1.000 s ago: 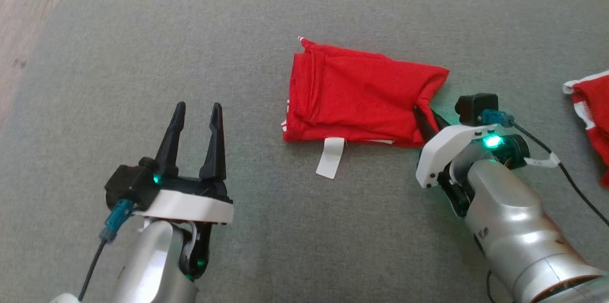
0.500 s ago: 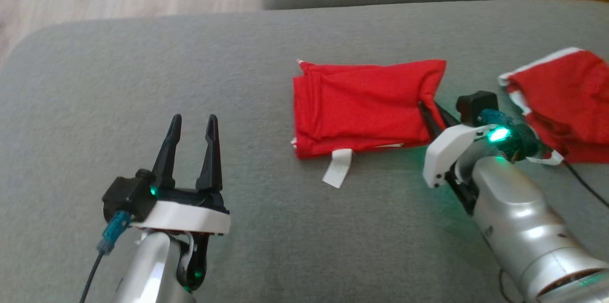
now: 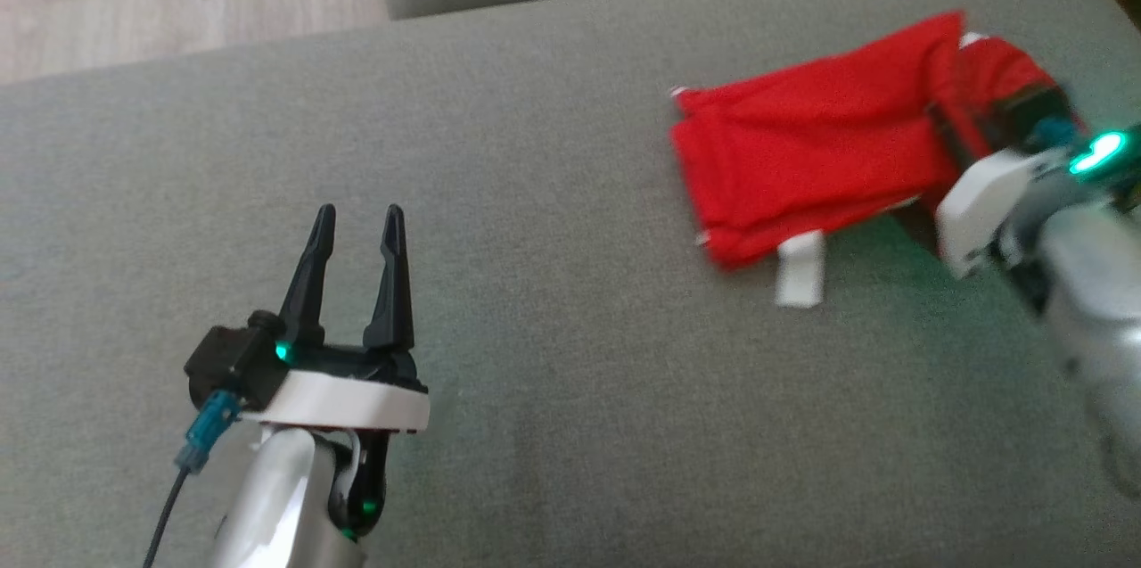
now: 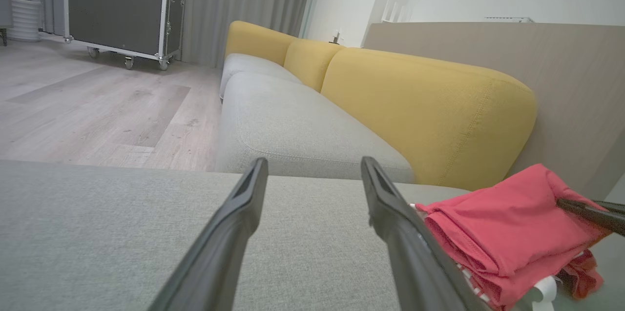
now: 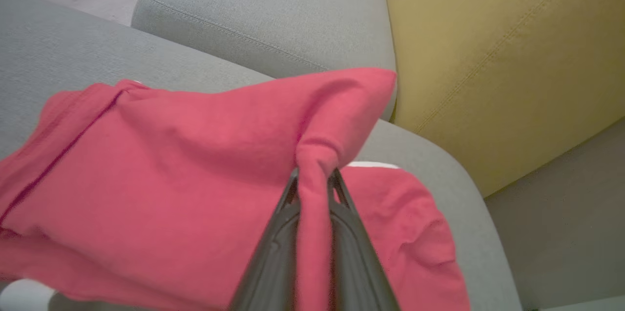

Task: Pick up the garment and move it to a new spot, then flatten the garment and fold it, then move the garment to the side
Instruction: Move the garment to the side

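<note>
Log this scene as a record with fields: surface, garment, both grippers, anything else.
surface: grey sofa cushion
garment: red, folded, white tag at its near edge
right gripper: shut on one end of the garment, bunching it
left gripper: open, empty, over bare cushion
other: second red cloth beside the pinched end; yellow backrest behind

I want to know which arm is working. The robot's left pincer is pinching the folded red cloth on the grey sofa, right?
Not the left. The right pincer is pinching the folded red cloth on the grey sofa; the right wrist view shows cloth squeezed between its fingers. The left pincer is open and apart from the cloth.
</note>
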Motion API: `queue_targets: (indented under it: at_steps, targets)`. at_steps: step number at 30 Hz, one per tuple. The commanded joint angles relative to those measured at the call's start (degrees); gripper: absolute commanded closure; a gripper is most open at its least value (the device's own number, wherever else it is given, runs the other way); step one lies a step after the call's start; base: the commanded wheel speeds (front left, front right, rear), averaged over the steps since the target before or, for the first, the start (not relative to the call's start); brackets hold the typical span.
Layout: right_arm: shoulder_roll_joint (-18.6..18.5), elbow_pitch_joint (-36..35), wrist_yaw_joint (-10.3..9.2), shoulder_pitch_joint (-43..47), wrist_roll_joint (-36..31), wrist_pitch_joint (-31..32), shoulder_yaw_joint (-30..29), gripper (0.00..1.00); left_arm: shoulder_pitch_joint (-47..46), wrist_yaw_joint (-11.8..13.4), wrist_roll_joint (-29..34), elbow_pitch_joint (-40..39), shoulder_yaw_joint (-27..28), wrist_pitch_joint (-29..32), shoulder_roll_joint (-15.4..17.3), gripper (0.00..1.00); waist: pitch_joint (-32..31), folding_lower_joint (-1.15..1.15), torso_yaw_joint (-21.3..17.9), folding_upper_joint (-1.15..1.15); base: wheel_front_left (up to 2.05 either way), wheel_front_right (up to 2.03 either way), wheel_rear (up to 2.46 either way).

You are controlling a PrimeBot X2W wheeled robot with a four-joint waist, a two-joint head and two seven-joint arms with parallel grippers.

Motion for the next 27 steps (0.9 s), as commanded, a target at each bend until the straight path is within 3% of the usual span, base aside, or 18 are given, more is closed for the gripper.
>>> queue_targets:
  at_steps: [1, 8, 11, 20, 21, 22, 27]
  targets:
    - [-1.48, -1.86, -0.04, -2.02, 0.55, 0.21, 0.98, 1.0, -2.79, 0.09, 0.24, -2.1, 1.81, -0.29, 0.48, 0.0, 1.01, 0.0, -0.63, 0.0, 0.0, 0.0, 0.0]
    - [-11.4, -5.24, -0.04, -5.2, 2.26, 4.74, 4.86, 1.0, -4.81, 0.09, 0.81, -1.88, 0.65, -0.29, 0.48, 0.0, 4.55, 0.0, -1.0, 0.0, 0.0, 0.0, 0.0]
    - [-15.51, -5.17, -0.04, -6.24, 1.91, 5.75, 5.59, 1.0, -5.71, 0.09, -2.79, -1.94, 0.94, -0.29, 0.48, 0.0, 5.99, 0.0, -0.47, 0.0, 0.0, 0.0, 0.0]
    - [-18.64, -1.76, -0.04, -7.67, 2.29, 6.8, 3.33, 1.0, -8.16, 0.09, -0.39, -1.07, 0.26, -0.29, 0.52, 0.0, 9.23, 0.0, 1.25, 0.0, 0.0, 0.0, 0.0]
    - [-18.57, -1.26, -0.04, -7.74, 2.11, 6.61, 2.96, 0.71, -8.29, 0.09, -0.22, -1.03, 0.2, -0.29, 0.54, 0.0, 9.38, 0.0, 1.4, 0.0, 0.0, 0.0, 0.0]
    - [-18.4, -0.6, -0.04, -7.83, 2.16, 6.46, 2.29, 0.0, -8.4, 0.09, -0.14, -1.0, 0.18, -0.29, 0.56, 0.0, 9.47, 0.0, 1.52, 0.0, 0.0, 0.0, 0.0]
    - [-16.36, 1.54, -0.04, -8.2, 1.26, 4.24, -0.56, 0.0, -8.26, 0.09, 0.02, -0.61, 0.58, -0.29, 0.75, 0.0, 8.38, 0.0, 1.61, 0.0, 0.0, 0.0, 0.0]
